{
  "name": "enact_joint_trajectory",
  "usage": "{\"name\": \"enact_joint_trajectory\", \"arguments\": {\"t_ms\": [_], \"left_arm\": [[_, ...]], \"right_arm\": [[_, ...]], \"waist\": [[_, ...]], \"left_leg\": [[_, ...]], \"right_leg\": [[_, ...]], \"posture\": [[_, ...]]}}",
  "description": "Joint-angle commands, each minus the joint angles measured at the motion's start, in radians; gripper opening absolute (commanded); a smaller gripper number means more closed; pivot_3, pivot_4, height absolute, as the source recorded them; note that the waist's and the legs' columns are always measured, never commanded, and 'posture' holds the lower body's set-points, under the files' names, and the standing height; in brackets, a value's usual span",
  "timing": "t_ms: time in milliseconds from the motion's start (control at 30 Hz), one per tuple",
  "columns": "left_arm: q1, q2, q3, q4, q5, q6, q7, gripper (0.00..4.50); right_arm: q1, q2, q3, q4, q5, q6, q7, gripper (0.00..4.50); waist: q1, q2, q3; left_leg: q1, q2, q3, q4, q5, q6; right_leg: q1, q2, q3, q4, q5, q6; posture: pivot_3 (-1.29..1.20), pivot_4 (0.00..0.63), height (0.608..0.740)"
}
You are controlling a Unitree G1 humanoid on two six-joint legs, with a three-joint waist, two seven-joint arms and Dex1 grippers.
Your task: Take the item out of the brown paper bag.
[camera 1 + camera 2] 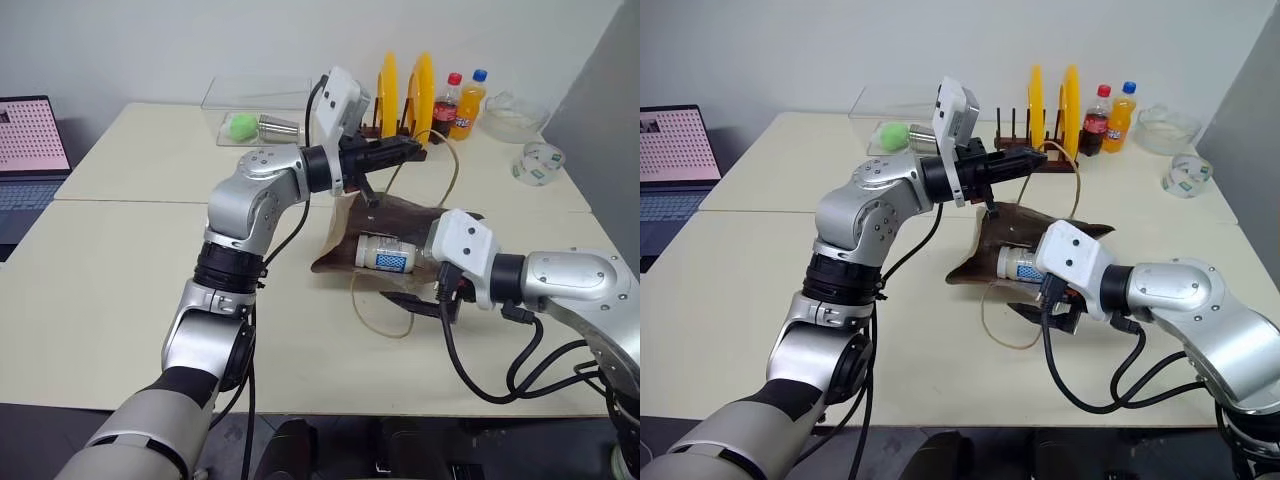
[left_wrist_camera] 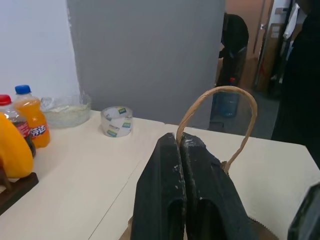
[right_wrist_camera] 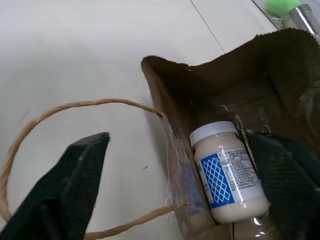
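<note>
Jaws of the left gripper (image 2: 181,145) pinch a bag handle (image 2: 220,100) while the right gripper (image 3: 185,190), wide open and empty, faces the item (image 3: 227,172), not yet out of the brown paper bag (image 1: 400,215).

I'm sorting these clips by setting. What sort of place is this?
Probably a lab or office test area, not a home: pale tables pushed together, a laptop at one edge, and staged props such as a plate rack, soda bottles and a tape roll.

Two head views look forward and down over the table (image 1: 120,290), sharing the bag (image 1: 400,215). The left wrist view faces level, toward the tape roll (image 2: 116,121). The right wrist view looks closely into the bag.
</note>
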Motion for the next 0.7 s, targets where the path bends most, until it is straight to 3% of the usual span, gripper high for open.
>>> {"name": "enact_joint_trajectory", "arguments": {"t_ms": [33,167,367,533,700], "left_arm": [[-0.005,-0.009,0.026,-0.051,-0.021,-0.015,0.013,0.0],[0.003,-0.02,0.029,-0.073,-0.035,-0.003,0.024,0.0],[0.004,-0.031,0.033,-0.081,-0.044,-0.004,0.034,0.0],[0.006,-0.031,0.038,-0.087,-0.051,-0.006,0.041,0.0],[0.011,-0.033,0.041,-0.098,-0.059,-0.001,0.047,0.0]], "right_arm": [[0.017,-0.04,-0.032,0.007,-0.009,-0.035,0.001,4.45],[-0.045,0.067,0.065,0.073,-0.046,-0.023,-0.108,4.45],[-0.13,0.231,0.071,0.21,-0.063,0.081,-0.246,4.45],[-0.158,0.252,0.091,0.278,-0.07,0.097,-0.274,4.45],[-0.226,0.163,0.332,0.36,-0.243,-0.058,-0.226,4.45]], "waist": [[0.0,0.0,0.0],[-0.007,0.0,0.0],[-0.01,0.0,0.0],[-0.01,0.0,0.0],[-0.011,0.0,0.0]], "left_leg": [[0.0,0.0,0.0,0.0,0.0,0.0],[0.001,0.0,0.0,0.0,-0.001,0.001],[0.003,0.0,0.001,0.0,-0.001,0.002],[0.002,0.0,0.001,0.0,0.0,0.002],[0.002,0.0,0.002,0.0,0.0,0.002]], "right_leg": [[0.0,0.0,0.0,0.0,0.0,0.0],[0.0,0.0,0.0,0.001,0.0,0.0],[-0.002,0.0,0.001,0.009,0.0,0.0],[-0.002,0.0,0.001,0.009,0.0,-0.001],[-0.004,0.0,0.002,0.01,0.0,-0.001]], "posture": [[0.0,0.15,0.74],[0.0,0.15,0.74],[0.0,0.15,0.74],[0.0,0.15,0.74],[0.0,0.15,0.74]]}}
